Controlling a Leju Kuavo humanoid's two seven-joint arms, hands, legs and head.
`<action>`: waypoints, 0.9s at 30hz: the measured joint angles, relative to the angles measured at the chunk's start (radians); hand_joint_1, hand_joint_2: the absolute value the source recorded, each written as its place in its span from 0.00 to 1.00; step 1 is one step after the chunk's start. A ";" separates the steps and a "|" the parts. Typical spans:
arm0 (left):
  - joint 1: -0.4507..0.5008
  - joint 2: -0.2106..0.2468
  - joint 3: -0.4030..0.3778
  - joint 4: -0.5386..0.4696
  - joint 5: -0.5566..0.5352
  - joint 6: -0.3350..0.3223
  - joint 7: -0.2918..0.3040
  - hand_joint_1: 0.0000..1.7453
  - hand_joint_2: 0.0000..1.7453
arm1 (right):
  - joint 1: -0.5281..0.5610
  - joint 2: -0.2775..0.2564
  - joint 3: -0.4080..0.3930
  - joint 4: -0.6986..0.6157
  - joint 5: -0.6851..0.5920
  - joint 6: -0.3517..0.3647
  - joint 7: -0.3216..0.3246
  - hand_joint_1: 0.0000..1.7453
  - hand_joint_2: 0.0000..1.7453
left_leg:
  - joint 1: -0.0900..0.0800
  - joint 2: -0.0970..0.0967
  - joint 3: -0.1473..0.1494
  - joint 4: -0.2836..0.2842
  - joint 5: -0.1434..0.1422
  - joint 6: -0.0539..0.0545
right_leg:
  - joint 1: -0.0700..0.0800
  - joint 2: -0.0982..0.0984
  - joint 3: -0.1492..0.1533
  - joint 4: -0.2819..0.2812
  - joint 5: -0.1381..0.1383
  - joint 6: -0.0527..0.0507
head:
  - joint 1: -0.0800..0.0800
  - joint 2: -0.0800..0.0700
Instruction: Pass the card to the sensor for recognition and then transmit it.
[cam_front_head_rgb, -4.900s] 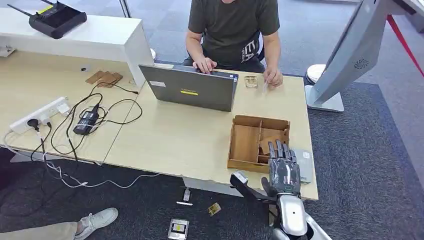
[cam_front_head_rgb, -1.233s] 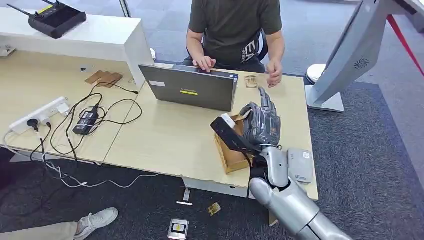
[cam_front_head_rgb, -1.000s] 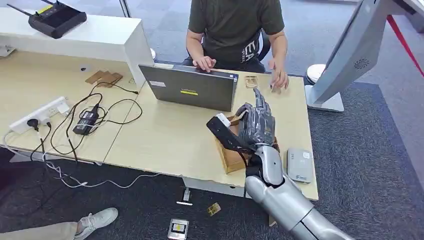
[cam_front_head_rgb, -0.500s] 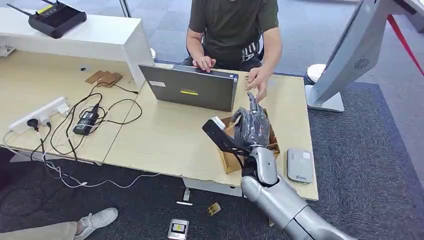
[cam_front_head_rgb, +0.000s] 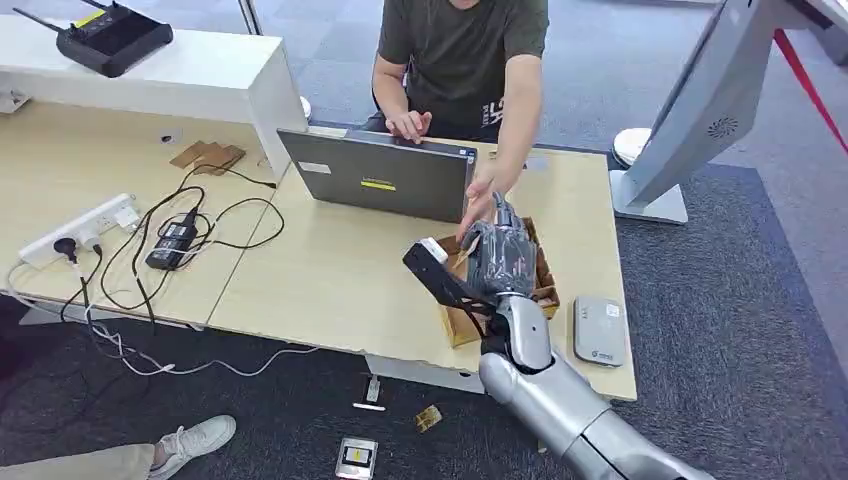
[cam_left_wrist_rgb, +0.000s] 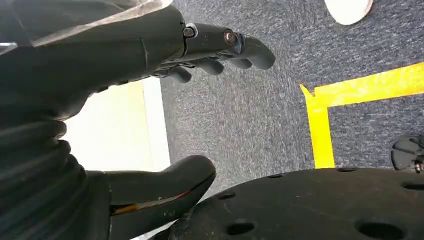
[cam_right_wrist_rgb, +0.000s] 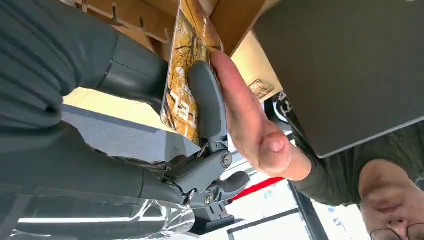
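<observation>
Centrally, a light wooden table (cam_front_head_rgb: 330, 270), bearing a grey laptop (cam_front_head_rgb: 385, 180) at its far edge, with a person (cam_front_head_rgb: 460, 50) seated behind; nearer, an open cardboard box (cam_front_head_rgb: 540, 285) and, just beside it toward the table's near right corner, the grey sensor (cam_front_head_rgb: 598, 330); raised above the box, the right hand (cam_front_head_rgb: 500, 255), pinching the patterned card (cam_right_wrist_rgb: 187, 85) between thumb and finger; touching that card's far face, the person's hand (cam_right_wrist_rgb: 250, 120); hanging over dark carpet, the left hand (cam_left_wrist_rgb: 150, 75), fingers loosely apart, grasping nothing.
</observation>
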 joint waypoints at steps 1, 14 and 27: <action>0.000 0.000 0.000 0.000 0.000 0.000 0.002 0.00 1.00 | 0.000 0.000 0.001 0.002 0.003 0.000 0.008 0.00 1.00 | 0.000 0.000 0.000 0.000 0.000 0.000 | 0.000 0.000 0.000 0.000 0.000 0.000 | 0.000 0.000; 0.001 -0.001 -0.001 0.000 0.001 0.009 0.001 0.00 1.00 | 0.022 -0.046 -0.025 -0.023 0.149 -0.122 0.108 0.00 1.00 | 0.000 0.000 0.001 0.001 0.000 0.000 | 0.000 0.000 0.000 0.000 0.000 0.000 | 0.000 0.000; 0.006 -0.019 0.041 0.002 0.013 0.089 -0.009 0.00 1.00 | 0.394 0.052 -0.951 -0.239 -0.933 -0.127 -0.998 0.00 1.00 | 0.001 -0.004 0.004 0.001 -0.004 0.001 | 0.001 -0.002 0.005 -0.005 -0.001 0.000 | 0.001 0.000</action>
